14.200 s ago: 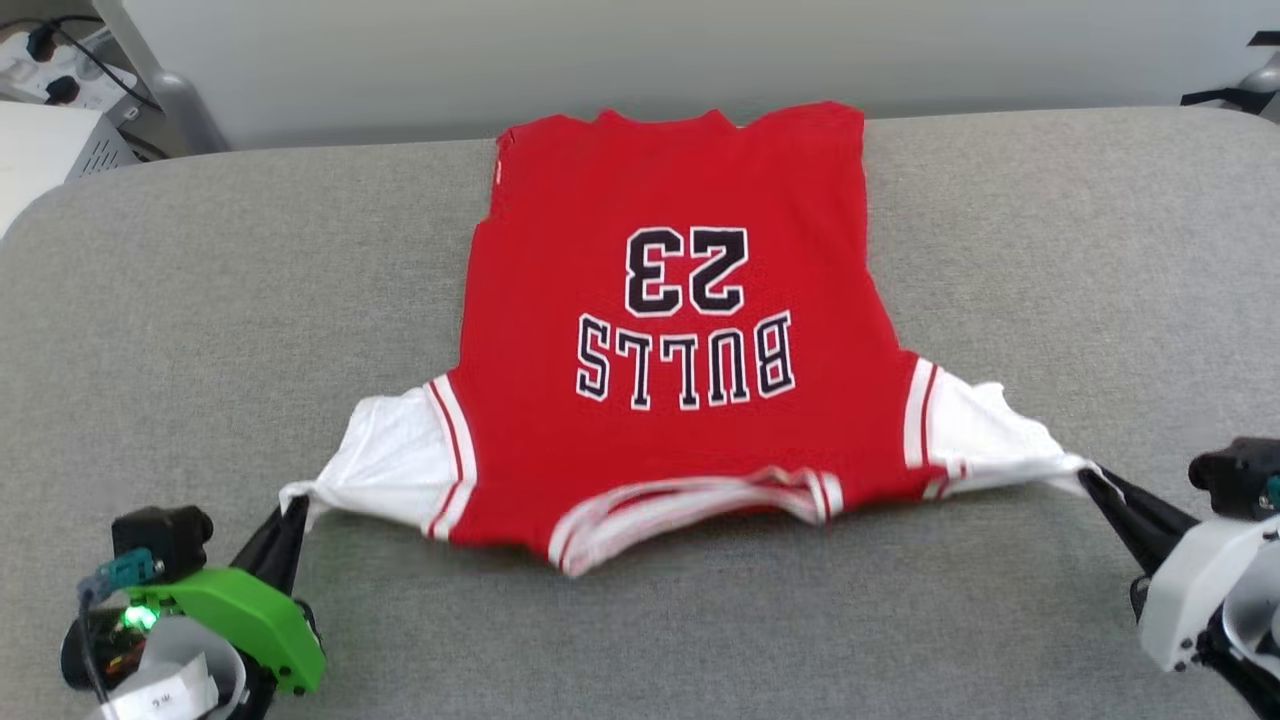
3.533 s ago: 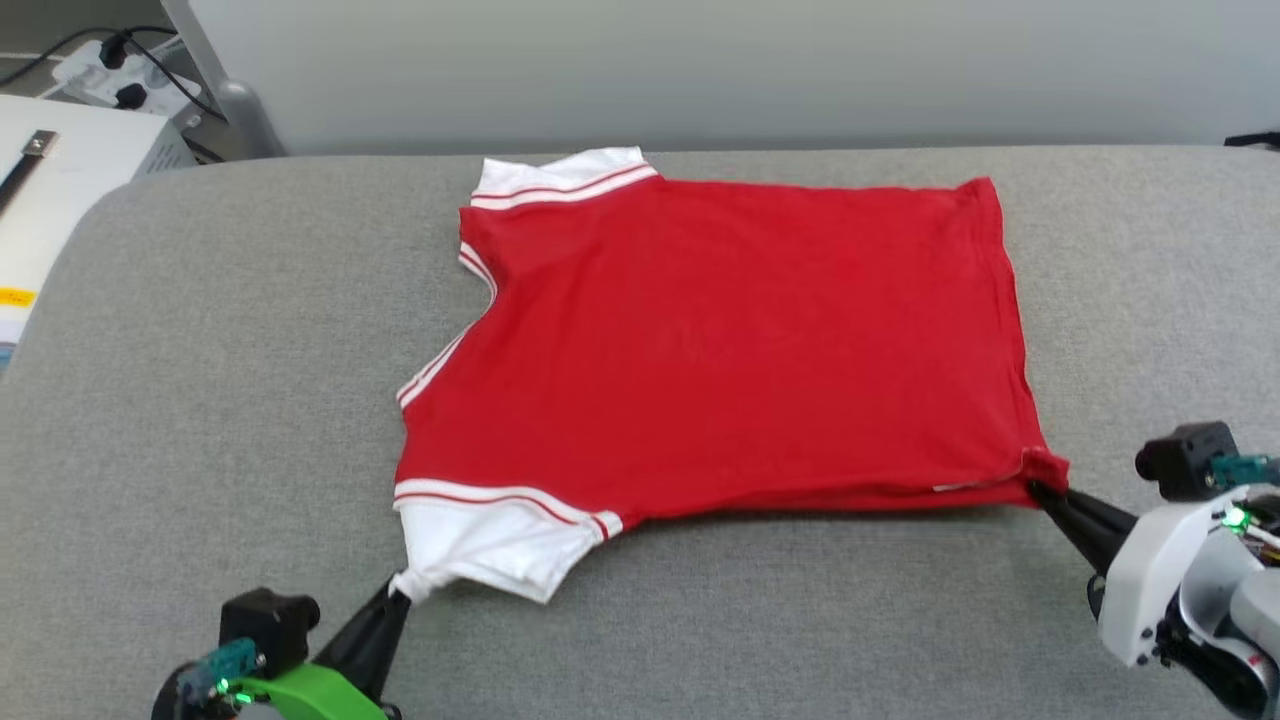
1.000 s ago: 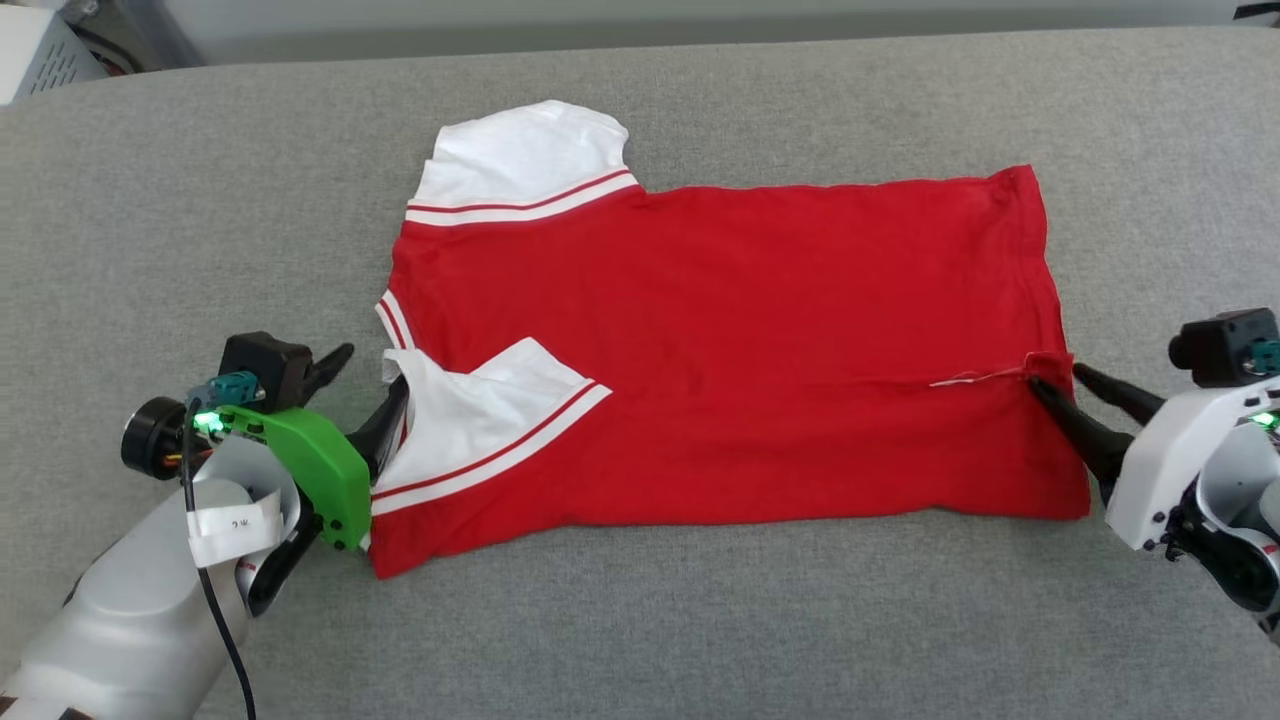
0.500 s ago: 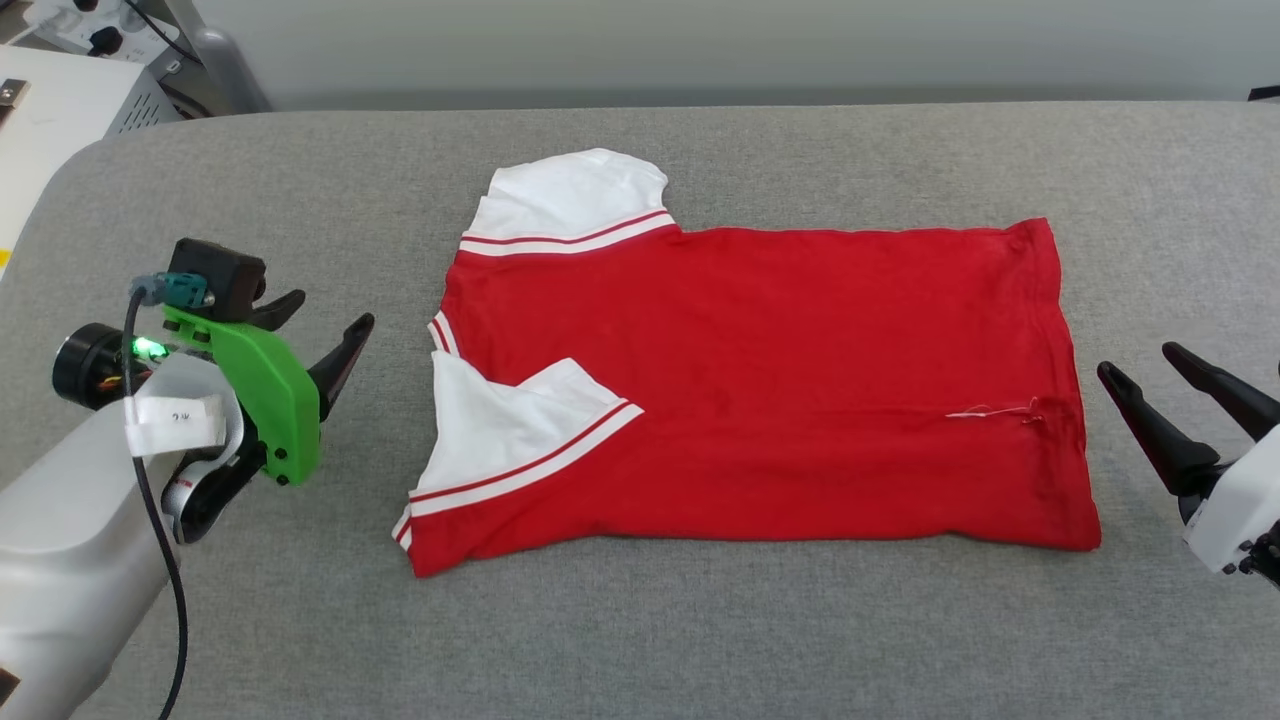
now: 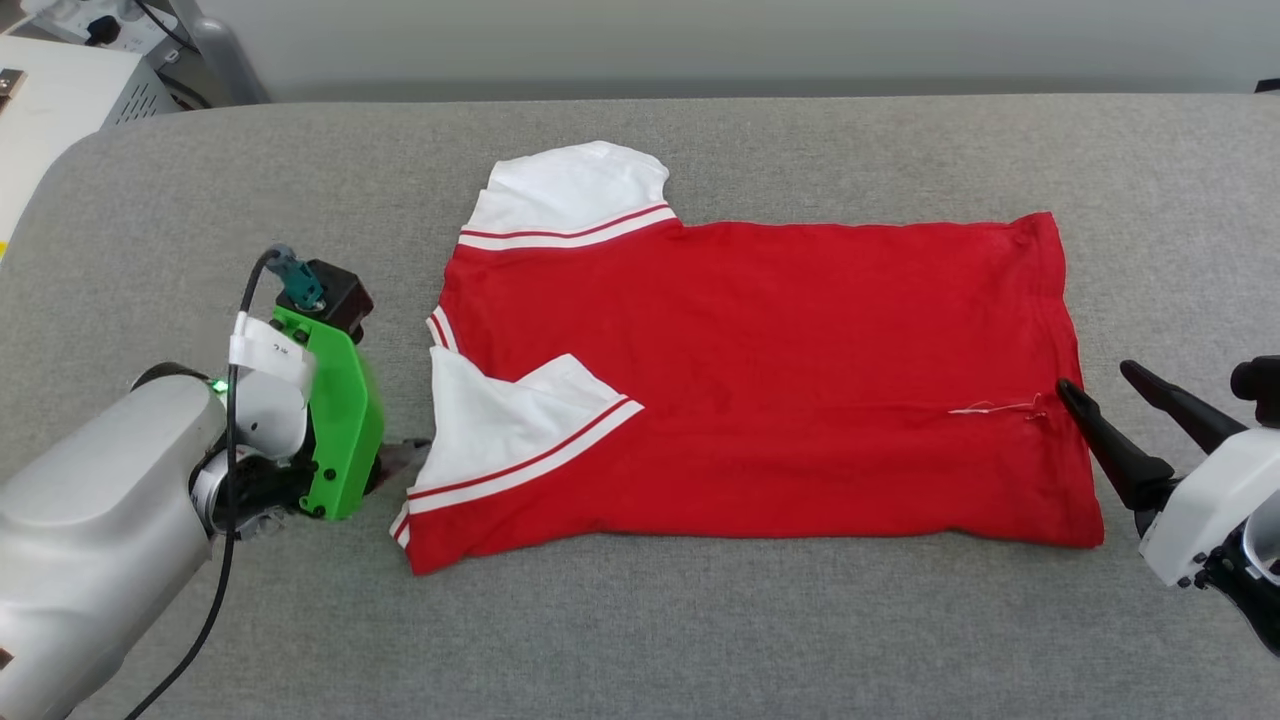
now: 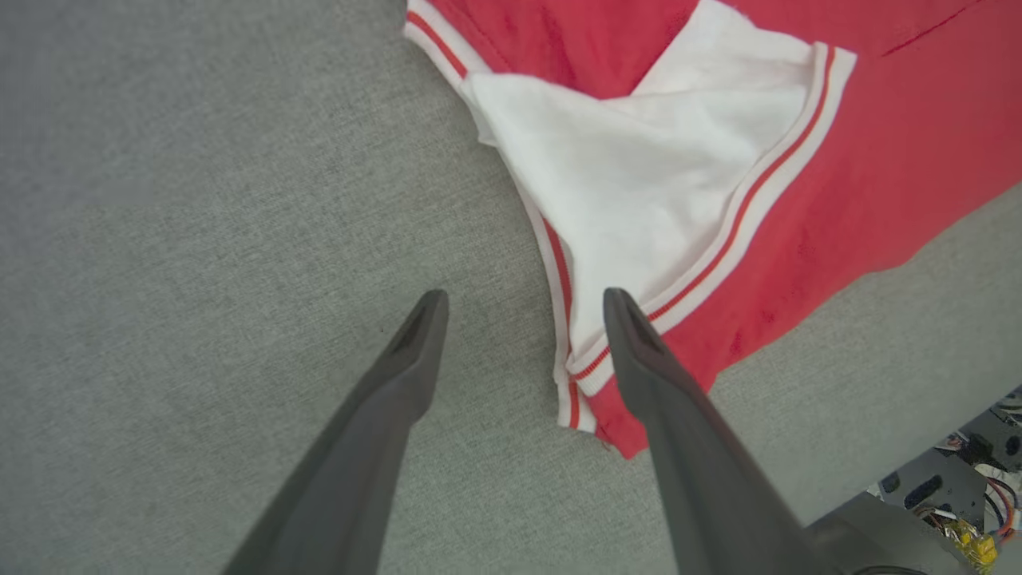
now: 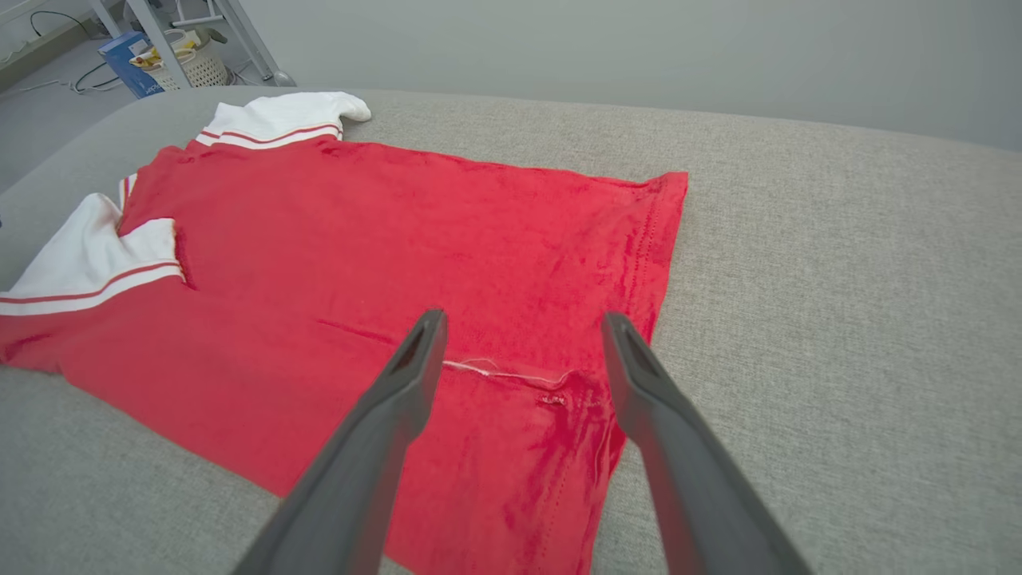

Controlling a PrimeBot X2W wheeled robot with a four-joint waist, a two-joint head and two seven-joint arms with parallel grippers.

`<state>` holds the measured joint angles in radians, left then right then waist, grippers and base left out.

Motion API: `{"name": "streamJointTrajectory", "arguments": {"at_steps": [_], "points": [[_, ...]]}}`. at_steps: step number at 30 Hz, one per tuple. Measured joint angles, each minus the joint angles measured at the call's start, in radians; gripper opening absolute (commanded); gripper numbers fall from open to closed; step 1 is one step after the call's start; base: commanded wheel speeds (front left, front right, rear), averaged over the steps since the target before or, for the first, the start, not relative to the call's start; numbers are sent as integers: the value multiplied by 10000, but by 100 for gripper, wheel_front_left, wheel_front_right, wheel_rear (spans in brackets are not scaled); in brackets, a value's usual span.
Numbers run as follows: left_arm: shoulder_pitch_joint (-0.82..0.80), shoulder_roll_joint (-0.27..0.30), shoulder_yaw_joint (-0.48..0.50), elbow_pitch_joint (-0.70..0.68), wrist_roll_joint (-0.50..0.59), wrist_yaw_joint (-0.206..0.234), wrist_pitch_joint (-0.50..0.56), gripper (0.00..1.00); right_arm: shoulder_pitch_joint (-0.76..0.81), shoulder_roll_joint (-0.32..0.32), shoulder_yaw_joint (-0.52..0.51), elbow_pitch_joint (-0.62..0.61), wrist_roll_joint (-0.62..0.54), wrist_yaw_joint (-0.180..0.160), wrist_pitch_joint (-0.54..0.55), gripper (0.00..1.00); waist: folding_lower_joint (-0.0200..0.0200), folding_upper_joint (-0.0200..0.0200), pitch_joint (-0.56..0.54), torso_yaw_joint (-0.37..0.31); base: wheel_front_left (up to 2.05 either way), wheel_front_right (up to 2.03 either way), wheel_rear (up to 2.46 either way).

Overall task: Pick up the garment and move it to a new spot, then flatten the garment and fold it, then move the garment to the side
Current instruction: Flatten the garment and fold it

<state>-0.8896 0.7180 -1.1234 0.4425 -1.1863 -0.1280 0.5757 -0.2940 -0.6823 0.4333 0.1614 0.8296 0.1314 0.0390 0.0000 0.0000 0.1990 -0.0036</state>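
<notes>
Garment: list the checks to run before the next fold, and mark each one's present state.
1. Left gripper open, holding nothing: ok.
2. Right gripper open, holding nothing: ok.
3. Garment lying flat on the grey cushion, no big wrinkles: ok.
4. Near sleeve folded onto the red body: ok.
5. Far sleeve folded in: not ok, it sticks out past the far edge.
6. Left gripper straddling the striped edge by the near sleeve: ok in the left wrist view; whether it touches the cloth: cannot tell.
</notes>
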Motion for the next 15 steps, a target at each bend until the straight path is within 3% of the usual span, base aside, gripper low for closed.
{"name": "streamJointTrajectory", "arguments": {"at_steps": [9, 15], "points": [[229, -192, -401, 357, -619, 0, 683, 100, 2, 347, -130, -86, -107, 0, 295, 100, 0, 0, 164, -224, 0, 0, 0], [670, -228, -564, 485, -869, 0, 470, 100, 1, 510, -119, -67, -161, 0, 318, 100, 0, 0, 313, -340, 0, 0, 0]]}}
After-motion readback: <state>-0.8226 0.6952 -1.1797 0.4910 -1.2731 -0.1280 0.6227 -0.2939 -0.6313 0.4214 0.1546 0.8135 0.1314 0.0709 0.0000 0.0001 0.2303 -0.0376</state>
